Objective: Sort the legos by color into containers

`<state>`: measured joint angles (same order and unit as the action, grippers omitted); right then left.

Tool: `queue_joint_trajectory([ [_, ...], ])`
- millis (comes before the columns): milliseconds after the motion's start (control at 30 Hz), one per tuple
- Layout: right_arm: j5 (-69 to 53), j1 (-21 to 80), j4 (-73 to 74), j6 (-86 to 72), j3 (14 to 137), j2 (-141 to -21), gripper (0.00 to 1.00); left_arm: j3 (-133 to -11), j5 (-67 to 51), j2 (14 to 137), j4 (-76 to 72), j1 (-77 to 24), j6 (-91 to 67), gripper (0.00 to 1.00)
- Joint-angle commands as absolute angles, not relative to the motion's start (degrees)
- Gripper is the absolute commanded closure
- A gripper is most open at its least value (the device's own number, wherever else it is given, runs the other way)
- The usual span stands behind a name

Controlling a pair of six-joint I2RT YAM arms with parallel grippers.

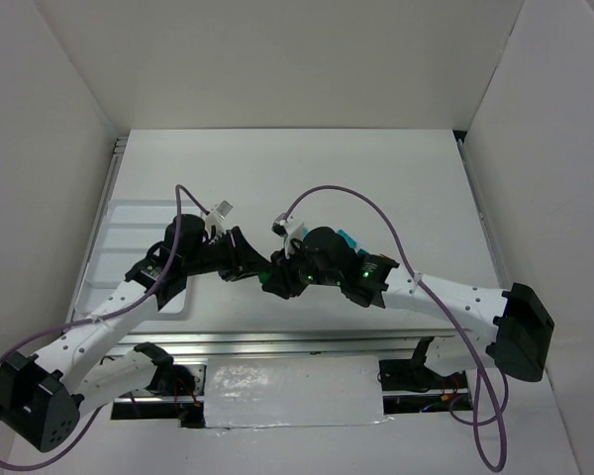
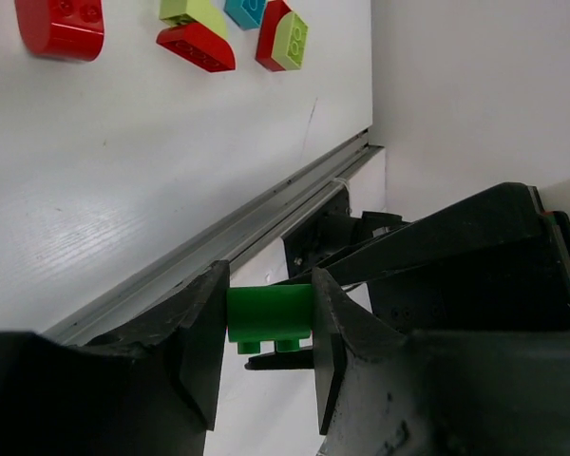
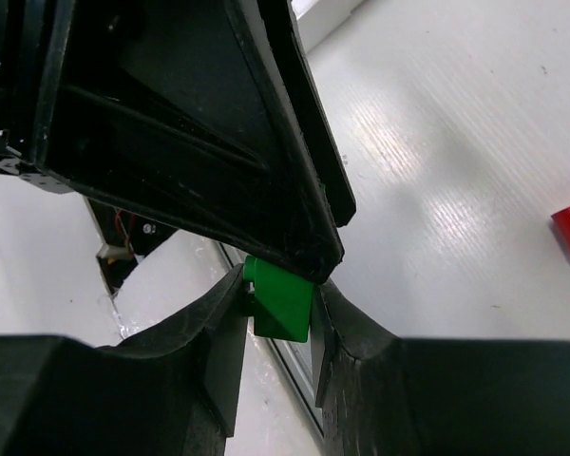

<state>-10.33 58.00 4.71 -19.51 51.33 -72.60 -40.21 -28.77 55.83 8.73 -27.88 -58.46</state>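
Containers [image 1: 129, 223], four white troughs of one tray, lie at nine o'clock on the table [image 1: 307, 168]. Near its six o'clock edge the left gripper [image 2: 267, 334] and right gripper [image 3: 281, 318] meet, both clenched on one green brick [image 2: 269, 310], apparently off the surface. Loose legos [image 2: 198, 46] sit at twelve o'clock in the left wrist view. I judge the brick light, rigid and slick: pinch its flat opposing sides, not the studs.

- Green brick [image 2: 269, 318]: gripped, raised near the table's [image 2: 171, 171] near edge.
- Red brick [image 2: 62, 27], lime brick [image 2: 192, 11], teal brick [image 2: 245, 9]: clustered on the table.
- White tray [image 1: 114, 228]: along the left edge.
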Motion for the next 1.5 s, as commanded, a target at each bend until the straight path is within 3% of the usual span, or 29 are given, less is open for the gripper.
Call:
queue_joint_trajectory([
  [0, -5.6, 58.3, 1.4, -18.7, 55.6, -74.0, 0.98, -42.7, -27.1, 57.0, 10.1, -29.0, -57.0, 0.75],
  [67, -4.1, 58.3, 2.3, -18.9, 56.6, -75.0, 0.98, -43.5, -26.2, 57.1, 11.4, -29.1, -56.0, 0.82],
  [100, -3.9, 58.3, 2.4, -19.0, 56.8, -75.7, 0.99, -44.3, -25.8, 57.2, 12.5, -29.3, -55.2, 0.95],
  [133, -3.8, 58.3, 2.3, -19.0, 56.9, -75.8, 0.99, -44.6, -25.3, 57.3, 12.8, -29.4, -54.8, 1.0],
  [233, -3.9, 58.2, 1.3, -19.3, 56.4, -75.9, 0.96, -46.0, -24.8, 57.5, 14.3, -29.3, -53.5, 1.0],
  [267, -4.1, 58.2, 0.9, -19.4, 56.3, -75.8, 0.88, -46.1, -24.4, 57.3, 14.5, -29.3, -53.3, 1.0],
  [300, -4.0, 58.2, 0.6, -19.5, 55.9, -75.6, 0.35, -46.2, -24.1, 57.0, 14.5, -29.3, -52.9, 1.0],
  [333, -3.7, 58.3, 0.3, -20.2, 55.2, -75.4, 0.13, -46.2, -23.7, 56.3, 14.7, -29.3, -52.6, 1.0],
  [367, -3.3, 58.2, 0.2, -20.6, 54.8, -74.9, 0.01, -46.6, -21.6, 56.0, 15.1, -29.3, -52.5, 1.0],
  [667, -0.4, 57.7, -1.1, -22.3, 48.3, -69.8, 0.0, -54.6, 0.3, 56.5, 29.6, -28.7, -49.2, 1.0],
  [833, 3.0, 57.6, -1.7, -24.0, 42.7, -63.5, 0.0, -59.4, 19.1, 60.0, 36.7, -21.8, -52.9, 1.0],
  [1067, 3.6, 57.4, 1.3, -25.7, 39.8, -57.5, 0.0, -59.6, 21.4, 69.2, 26.9, -1.4, -57.4, 1.0],
  [1233, 2.7, 57.4, 5.7, -27.5, 37.8, -51.5, 0.0, -60.9, 21.4, 78.4, 13.3, 3.9, -57.5, 1.0],
  [1467, 2.7, 57.3, 11.2, -27.3, 35.5, -46.1, 0.0, -63.6, 16.4, 92.0, 5.7, 10.6, -57.2, 1.0],
])
